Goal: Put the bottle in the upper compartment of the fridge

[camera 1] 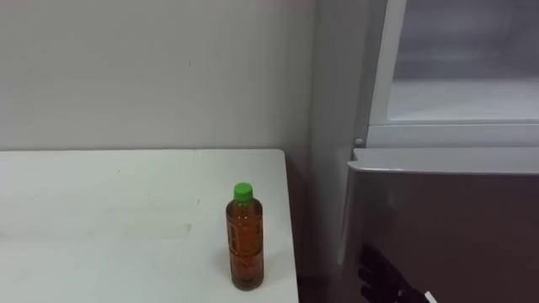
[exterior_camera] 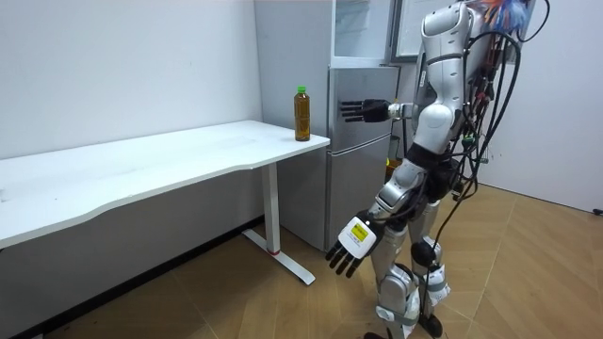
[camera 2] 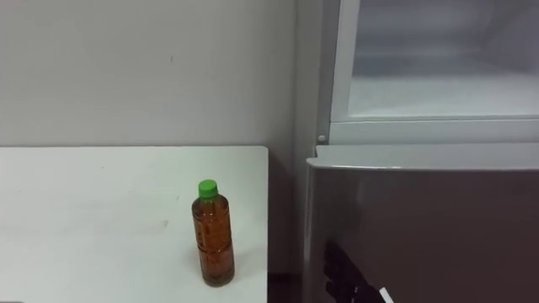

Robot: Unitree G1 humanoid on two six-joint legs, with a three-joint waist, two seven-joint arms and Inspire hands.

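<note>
The green-capped bottle point(camera 1: 244, 242) stands upright near the right edge of the white table point(camera 1: 101, 210), held by neither hand. The robot's right hand point(camera 1: 381, 278), fingers point(exterior_camera: 350, 110) straight and empty, hovers before the fridge point(camera 1: 446, 227), with the bottle well apart at its nine o'clock. The left hand point(exterior_camera: 352, 243) hangs low, its fingers loosely spread and empty.

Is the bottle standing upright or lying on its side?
Upright: the bottle stands on its base near the table edge, green cap on top.
</note>
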